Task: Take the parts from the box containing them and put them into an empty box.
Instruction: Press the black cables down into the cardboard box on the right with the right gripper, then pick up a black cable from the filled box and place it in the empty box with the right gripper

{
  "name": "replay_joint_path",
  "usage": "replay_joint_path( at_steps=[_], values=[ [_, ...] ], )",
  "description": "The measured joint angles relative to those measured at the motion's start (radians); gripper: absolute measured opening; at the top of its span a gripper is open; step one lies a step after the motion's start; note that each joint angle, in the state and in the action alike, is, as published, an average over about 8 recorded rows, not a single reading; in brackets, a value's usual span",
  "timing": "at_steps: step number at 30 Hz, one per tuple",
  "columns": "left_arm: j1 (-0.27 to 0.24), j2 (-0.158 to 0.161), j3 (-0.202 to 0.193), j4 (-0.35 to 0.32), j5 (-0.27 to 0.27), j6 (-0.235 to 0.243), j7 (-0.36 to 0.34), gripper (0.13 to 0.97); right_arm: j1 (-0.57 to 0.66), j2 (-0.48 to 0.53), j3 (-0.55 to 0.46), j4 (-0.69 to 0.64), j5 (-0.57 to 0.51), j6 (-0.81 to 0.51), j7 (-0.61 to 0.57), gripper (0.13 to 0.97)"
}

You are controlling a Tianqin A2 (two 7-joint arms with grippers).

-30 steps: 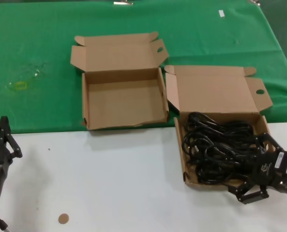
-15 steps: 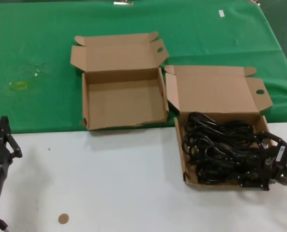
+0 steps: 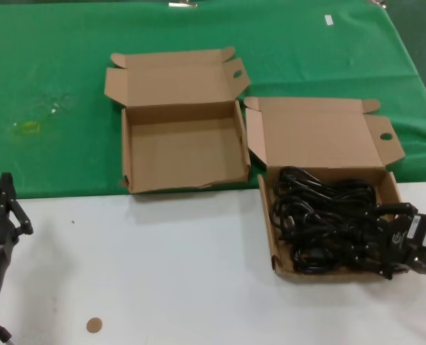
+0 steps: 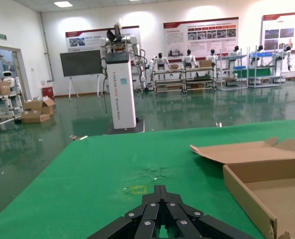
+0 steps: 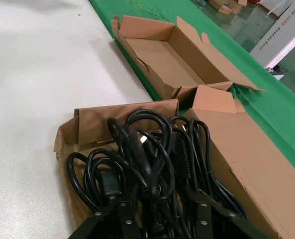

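Observation:
The black power cords (image 3: 320,223) lie tangled in the right-hand carton (image 3: 266,237), whose lid ear has a round hole (image 3: 386,136). My right gripper (image 3: 382,241) is inside this carton at its near right end, open, with its fingers straddling cords. In the right wrist view (image 5: 162,206) cords (image 5: 147,159) run between the spread fingers. The empty carton (image 3: 126,154), with an oval hole (image 3: 237,74) in its lid ear, stands to the left and farther back; it also shows in the right wrist view (image 5: 162,59). My left gripper (image 3: 3,188) is shut and parked at the table's left edge.
The right-hand carton straddles the line where the green cloth (image 3: 54,72) meets the white table (image 3: 162,266). A small brown disc (image 3: 93,325) lies near the front left. A yellowish mark (image 3: 29,127) sits on the cloth at the left.
My right gripper has moved from outside the carton's near right corner into the carton and in among the cords. The left arm has not moved.

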Motion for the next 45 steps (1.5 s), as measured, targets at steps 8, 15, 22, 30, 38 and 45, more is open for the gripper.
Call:
replay_joint_path(
  at_steps=[8, 15, 22, 30, 38, 45],
  values=[
    [0.000, 0.000, 0.000, 0.000, 0.000, 0.000, 0.000, 0.144, -0.001, -0.004, 0.004, 0.000, -0.004, -0.005, -0.001, 0.334],
    [0.000, 0.000, 0.000, 0.000, 0.000, 0.000, 0.000, 0.144, -0.003, -0.005, 0.009, 0.004, -0.006, -0.006, 0.000, 0.257],
    [0.000, 0.000, 0.000, 0.000, 0.000, 0.000, 0.000, 0.144, -0.006, -0.002, 0.014, 0.016, -0.013, -0.004, 0.010, 0.224],
    [0.000, 0.000, 0.000, 0.000, 0.000, 0.000, 0.000, 0.144, -0.004, 0.013, 0.025, 0.046, -0.027, -0.001, 0.034, 0.216],
    [0.000, 0.000, 0.000, 0.000, 0.000, 0.000, 0.000, 0.144, 0.071, 0.004, 0.009, 0.062, -0.078, -0.012, 0.079, 0.213],
    [0.000, 0.000, 0.000, 0.000, 0.000, 0.000, 0.000, 0.144, 0.211, -0.049, -0.043, 0.060, -0.178, -0.053, 0.135, 0.211]
  ],
)
